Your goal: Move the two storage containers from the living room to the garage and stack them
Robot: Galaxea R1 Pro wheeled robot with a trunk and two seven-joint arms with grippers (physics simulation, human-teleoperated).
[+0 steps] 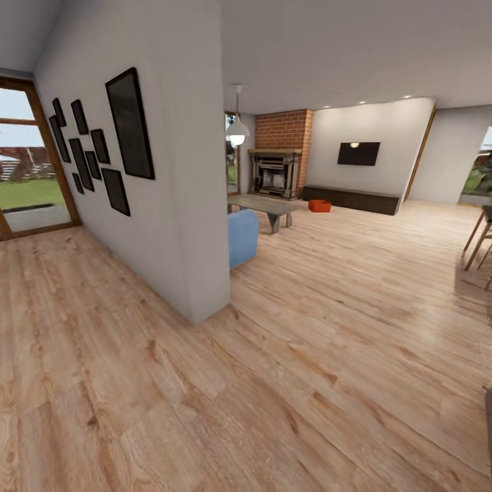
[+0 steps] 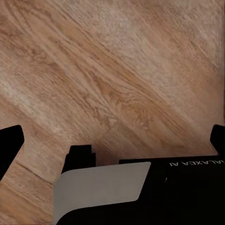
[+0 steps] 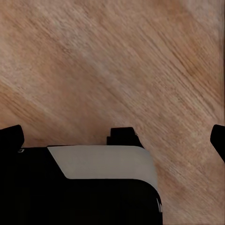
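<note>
We face the living room (image 1: 355, 225) across a light wood plank floor (image 1: 321, 355). One orange-red storage container (image 1: 319, 206) sits on that floor at about 12 o'clock, far from us, just in front of the long low dark cabinet (image 1: 352, 199) and to the right of the low coffee table (image 1: 263, 206). We see a single container only; whether a second one lies behind it, we cannot tell. A red brick chimney (image 1: 283, 131) with a fireplace (image 1: 275, 173) stands at 12 o'clock, and a black TV (image 1: 359, 154) hangs on the white wall at 1 o'clock. A grey partition wall (image 1: 171, 178) carrying dark picture frames (image 1: 130, 124) occupies 10 o'clock, with a blue seat (image 1: 242, 236) just behind its end. In the left wrist view, the left gripper (image 2: 116, 143) hangs over bare planks, its dark fingers (image 2: 10, 145) spread wide and holding nothing. In the right wrist view, the right gripper (image 3: 117, 138) is likewise released, its fingers (image 3: 10, 137) well apart above the wood.
</note>
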